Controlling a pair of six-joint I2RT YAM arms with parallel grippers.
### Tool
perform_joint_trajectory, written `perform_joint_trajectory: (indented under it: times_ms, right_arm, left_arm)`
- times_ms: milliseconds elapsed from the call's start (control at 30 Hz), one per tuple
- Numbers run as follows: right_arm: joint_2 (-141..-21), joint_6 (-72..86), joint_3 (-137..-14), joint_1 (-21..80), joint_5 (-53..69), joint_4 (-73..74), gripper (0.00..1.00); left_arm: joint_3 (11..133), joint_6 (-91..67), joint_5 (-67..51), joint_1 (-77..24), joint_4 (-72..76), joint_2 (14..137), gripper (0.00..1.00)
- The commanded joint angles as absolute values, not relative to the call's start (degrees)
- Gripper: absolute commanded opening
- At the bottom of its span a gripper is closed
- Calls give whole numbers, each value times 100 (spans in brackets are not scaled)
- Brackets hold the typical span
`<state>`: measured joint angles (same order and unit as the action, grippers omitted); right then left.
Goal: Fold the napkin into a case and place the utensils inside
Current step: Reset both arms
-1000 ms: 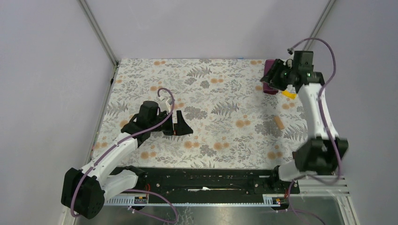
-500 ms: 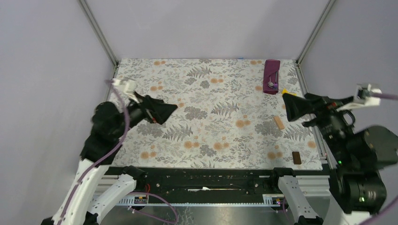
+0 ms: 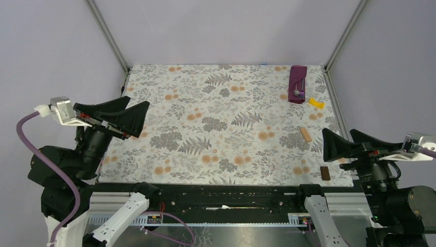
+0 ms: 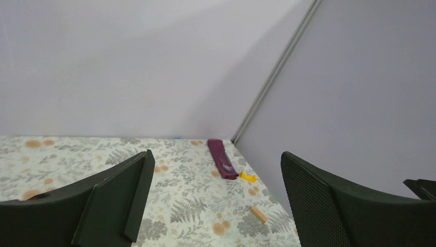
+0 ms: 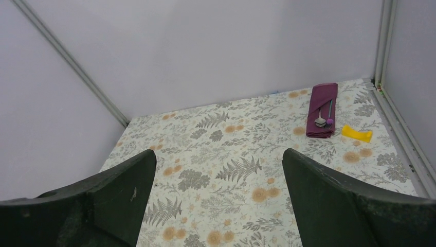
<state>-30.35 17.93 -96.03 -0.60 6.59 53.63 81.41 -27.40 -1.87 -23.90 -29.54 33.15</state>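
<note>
One case (image 3: pixel 297 82) runs near-to-far, utensils (image 5: pixel 320 121) along it.

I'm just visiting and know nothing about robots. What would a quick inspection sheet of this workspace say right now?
Surface: floral tablecloth, flat.
Job's things: purple case at far right corner; utensils lie along it, whether tucked in unclear.
Clutter: yellow piece beside the case; tan block and dark block on the right side.
Tools: left tool and right tool both open, empty, raised at the near edge.
Cables: purple cables at each wrist, off the table.
Surroundings: plain pale walls, metal frame posts.
</note>
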Motion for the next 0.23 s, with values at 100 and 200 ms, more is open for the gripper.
perform_joint_trajectory:
  times_ms: [100,200]
  right_arm:
    - [-2719,1439,-9233,338,446,5314,99]
    - [-2621,1451,-9046,363,183,5390,100]
  left_arm:
    - [8298,-2393,338,-2399,-3190,3204,99]
    - [8318,-2265,364,-2398,-3177,3229,99]
